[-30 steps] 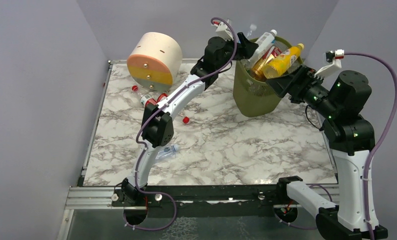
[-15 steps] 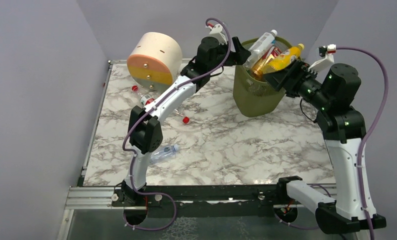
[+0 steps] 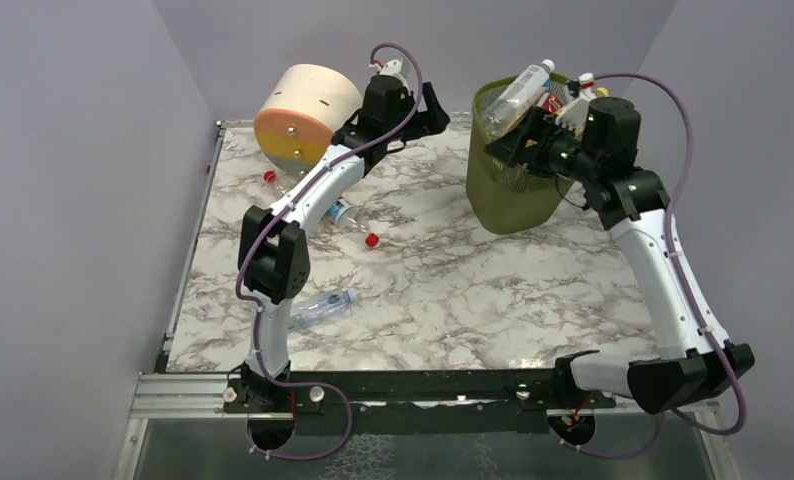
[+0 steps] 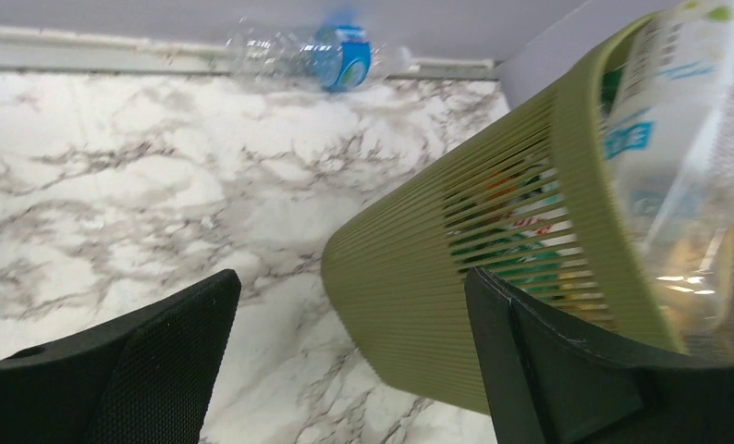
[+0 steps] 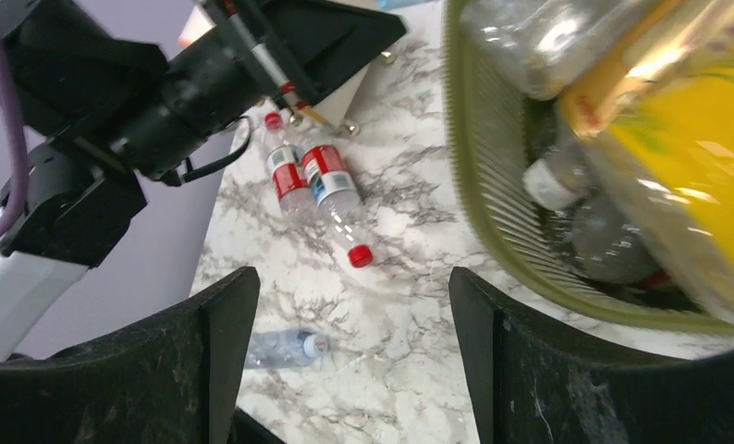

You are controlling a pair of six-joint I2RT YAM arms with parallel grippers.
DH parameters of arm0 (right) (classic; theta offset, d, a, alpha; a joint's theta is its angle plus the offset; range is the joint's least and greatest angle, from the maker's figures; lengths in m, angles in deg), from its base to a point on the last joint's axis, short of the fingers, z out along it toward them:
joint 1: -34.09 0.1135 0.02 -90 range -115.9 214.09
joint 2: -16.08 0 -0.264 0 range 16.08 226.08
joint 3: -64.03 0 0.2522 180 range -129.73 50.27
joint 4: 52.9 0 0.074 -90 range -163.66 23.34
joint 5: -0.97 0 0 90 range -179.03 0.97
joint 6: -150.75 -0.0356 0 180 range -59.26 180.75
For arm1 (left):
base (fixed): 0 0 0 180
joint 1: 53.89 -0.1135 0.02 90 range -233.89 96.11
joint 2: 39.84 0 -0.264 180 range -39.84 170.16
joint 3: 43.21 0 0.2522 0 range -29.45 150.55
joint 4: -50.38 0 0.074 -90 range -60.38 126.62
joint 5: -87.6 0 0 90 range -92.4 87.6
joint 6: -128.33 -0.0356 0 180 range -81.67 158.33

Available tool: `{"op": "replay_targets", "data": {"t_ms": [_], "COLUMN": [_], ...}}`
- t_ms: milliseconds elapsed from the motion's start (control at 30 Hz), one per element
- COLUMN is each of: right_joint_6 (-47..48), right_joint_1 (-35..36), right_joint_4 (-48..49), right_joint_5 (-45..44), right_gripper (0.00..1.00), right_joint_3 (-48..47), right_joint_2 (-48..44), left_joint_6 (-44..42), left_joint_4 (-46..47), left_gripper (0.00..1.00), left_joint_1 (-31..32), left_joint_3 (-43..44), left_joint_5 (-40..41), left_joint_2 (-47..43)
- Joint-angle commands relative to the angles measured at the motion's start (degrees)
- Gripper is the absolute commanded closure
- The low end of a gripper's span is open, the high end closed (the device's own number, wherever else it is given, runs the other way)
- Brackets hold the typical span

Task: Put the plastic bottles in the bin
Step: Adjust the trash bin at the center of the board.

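**Both pairs of fingers released at the bin, loose bottles on the tabletop**

We read the tabletop from above as a clock face. At 11 o'clock stands the round cream, orange and yellow drawer box. Just below it, towards 10 o'clock, two red-labelled bottles lie side by side on the marble, partly covered by the left arm in the top view. Near 8 o'clock a clear bottle lies on its side, well apart from that pair.

The left fingers hover at about 12 o'clock, between the drawer box and the bin. We see them released, spread wide with nothing between them. Their wrist camera also shows a blue-labelled bottle lying against the far wall.

The bin, olive green with slotted sides, stands at 1 o'clock and is heaped past its rim. A white-capped bottle sticks out at the top, and a yellow bottle lies inside on clear ones.

The right fingers hang close to the bin's rim. They are released too, parted and holding nothing.
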Motion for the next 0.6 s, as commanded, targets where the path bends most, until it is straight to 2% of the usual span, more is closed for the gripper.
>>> {"op": "replay_targets", "data": {"t_ms": [0, 200, 433, 567], "right_joint_6": [4.61, 11.01, 16.66, 18.71], "right_joint_1": [8.12, 21.55, 22.90, 22.90], "right_joint_4": [2.66, 0.00, -0.42, 1.59], "right_joint_5": [-4.74, -22.33, -34.65, -36.62], "right_gripper": [0.22, 0.22, 0.22, 0.21], "right_joint_3": [-5.51, -14.55, -22.40, -26.03], "right_joint_2": [4.93, 16.52, 31.06, 37.07], "left_joint_6": [-1.13, 0.15, 2.43, 3.45], "left_joint_4": [-1.09, -1.05, -2.45, -2.26], "left_gripper": [0.02, 0.03, 0.06, 0.06], "left_joint_1": [-0.80, -2.70, -2.73, -2.71], "left_joint_3": [-3.07, -8.97, -22.70, -33.91], "left_joint_5": [1.60, 1.94, 1.98, 3.33], "left_joint_2": [-4.67, -9.00, -19.05, -27.80]}}
